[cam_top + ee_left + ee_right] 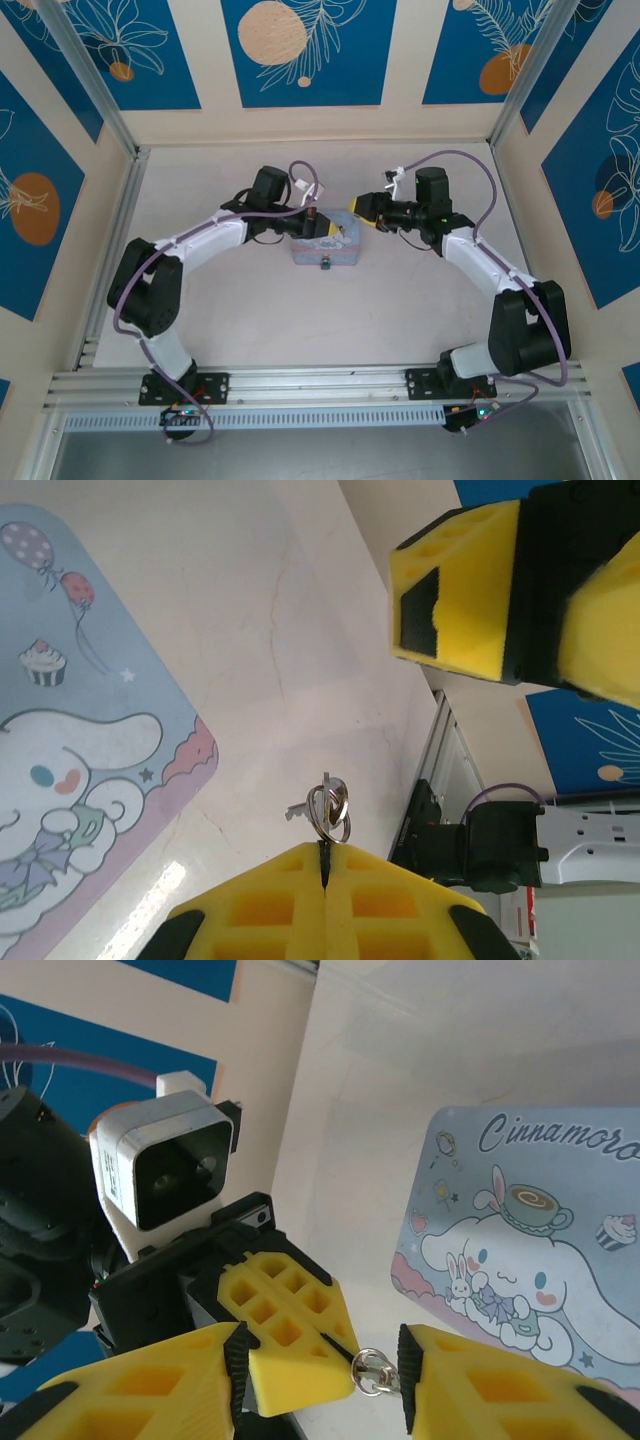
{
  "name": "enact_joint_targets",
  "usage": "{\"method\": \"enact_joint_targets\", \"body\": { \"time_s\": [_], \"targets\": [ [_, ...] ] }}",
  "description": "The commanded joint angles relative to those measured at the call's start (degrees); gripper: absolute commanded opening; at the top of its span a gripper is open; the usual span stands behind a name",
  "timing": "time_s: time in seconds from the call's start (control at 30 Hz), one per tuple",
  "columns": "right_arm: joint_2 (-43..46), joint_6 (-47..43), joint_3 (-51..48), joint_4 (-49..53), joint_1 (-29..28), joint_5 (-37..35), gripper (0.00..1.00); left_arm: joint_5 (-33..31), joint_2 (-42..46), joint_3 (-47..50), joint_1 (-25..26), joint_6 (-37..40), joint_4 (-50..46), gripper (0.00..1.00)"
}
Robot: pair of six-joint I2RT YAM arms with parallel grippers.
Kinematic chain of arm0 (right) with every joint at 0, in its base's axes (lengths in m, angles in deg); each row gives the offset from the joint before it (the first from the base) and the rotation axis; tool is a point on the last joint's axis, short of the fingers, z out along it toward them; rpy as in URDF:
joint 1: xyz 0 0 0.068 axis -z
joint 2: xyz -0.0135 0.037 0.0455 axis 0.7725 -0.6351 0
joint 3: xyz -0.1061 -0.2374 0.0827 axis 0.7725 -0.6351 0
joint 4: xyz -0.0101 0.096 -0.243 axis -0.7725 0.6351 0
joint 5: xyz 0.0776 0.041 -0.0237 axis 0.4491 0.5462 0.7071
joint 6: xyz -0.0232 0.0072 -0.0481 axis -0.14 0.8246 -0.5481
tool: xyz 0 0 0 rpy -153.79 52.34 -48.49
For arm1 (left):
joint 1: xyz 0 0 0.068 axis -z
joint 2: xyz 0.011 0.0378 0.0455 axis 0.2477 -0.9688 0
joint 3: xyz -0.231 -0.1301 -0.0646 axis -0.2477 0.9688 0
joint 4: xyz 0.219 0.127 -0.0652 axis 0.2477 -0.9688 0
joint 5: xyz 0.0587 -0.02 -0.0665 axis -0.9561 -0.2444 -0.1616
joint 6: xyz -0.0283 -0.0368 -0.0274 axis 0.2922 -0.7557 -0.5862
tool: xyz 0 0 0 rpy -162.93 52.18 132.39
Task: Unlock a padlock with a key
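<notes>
**Both arms bent inward, grippers tip to tip**

In the overhead view both arms are seen bent at the elbow and angled inward. The left gripper (pixel 312 222) and right gripper (pixel 362 210) are set near each other just above centre. At the bottom of the left wrist view, the left fingers (pixel 270 905) are pressed together, with a key ring (pixel 330 810) pinched at their tips. The right jaws are held apart, with one left fingertip framed between them.

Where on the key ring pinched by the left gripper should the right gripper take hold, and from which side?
The free loop of the key ring that sticks out past the shut tips of the left gripper. Probably come head-on from the opposite side, where the right gripper faces it open, one finger either side.
</notes>
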Motion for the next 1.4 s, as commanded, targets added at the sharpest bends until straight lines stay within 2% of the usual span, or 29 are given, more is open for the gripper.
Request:
{"method": "enact_joint_targets", "body": {
  "time_s": [0.0,0.4,0.7,1.0,1.17,1.37],
  "targets": [
    [-1.8,-0.9,-1.6,-3.3,0.1,4.9,0.44,4.2,-1.7,-3.3,0.2,2.5,-1.7,0.0],
    [-5.3,0.3,-3.7,-7.9,0.1,7.7,0.35,5.0,-3.5,-6.4,0.2,2.8,-3.2,0.0],
    [-6.2,1.1,-4.9,-10.4,0.0,10.5,0.19,4.8,-5.2,-8.2,0.1,2.9,-3.8,0.0],
    [-6.2,0.7,-5.9,-10.4,0.1,12.1,0.16,5.0,-7.2,-9.8,0.2,2.8,-3.6,0.0],
    [-6.2,1.2,-6.3,-11.3,0.2,12.9,0.0,4.9,-8.1,-10.9,0.2,2.8,-4.0,0.0],
    [-6.1,3.9,-7.1,-14.2,0.3,12.7,0.0,2.9,-7.9,-10.9,0.1,2.2,-3.7,0.01]
  ]
}}
